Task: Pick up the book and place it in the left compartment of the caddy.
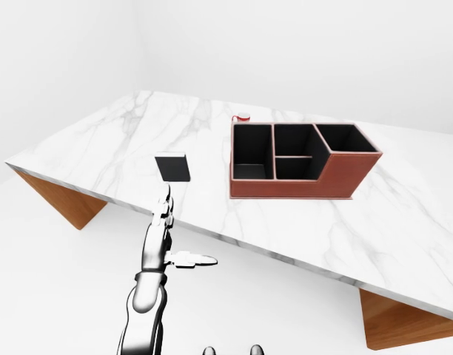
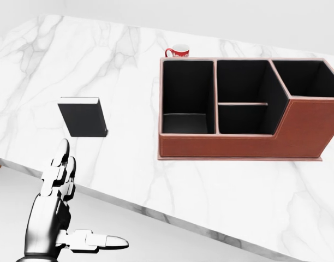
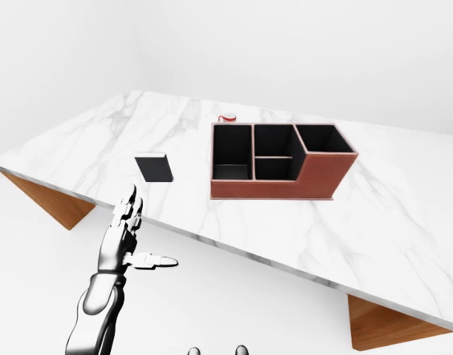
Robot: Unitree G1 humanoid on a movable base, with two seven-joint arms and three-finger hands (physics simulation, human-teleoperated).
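A black book [image 2: 83, 116] stands upright on the white marble table [image 2: 221, 191], to the left of the caddy. The caddy [image 2: 238, 146] is red-brown with a black inside, and its tall left compartment [image 2: 188, 95] is empty. My left hand [image 2: 85, 202] is open, with its fingers [image 2: 62, 161] pointing up towards the book and the thumb stuck out to the right. It sits below the book in the head view, at the table's lower edge, apart from the book and holding nothing. Only the fingertips of my right hand are in view, at the bottom edge of the eye views.
A red and white mug [image 2: 179, 51] stands just above the caddy's left compartment in the head view. The caddy has several other empty compartments to the right. Wooden table supports show at the lower left [image 1: 67, 200] and lower right [image 1: 397, 322] of the left-eye view.
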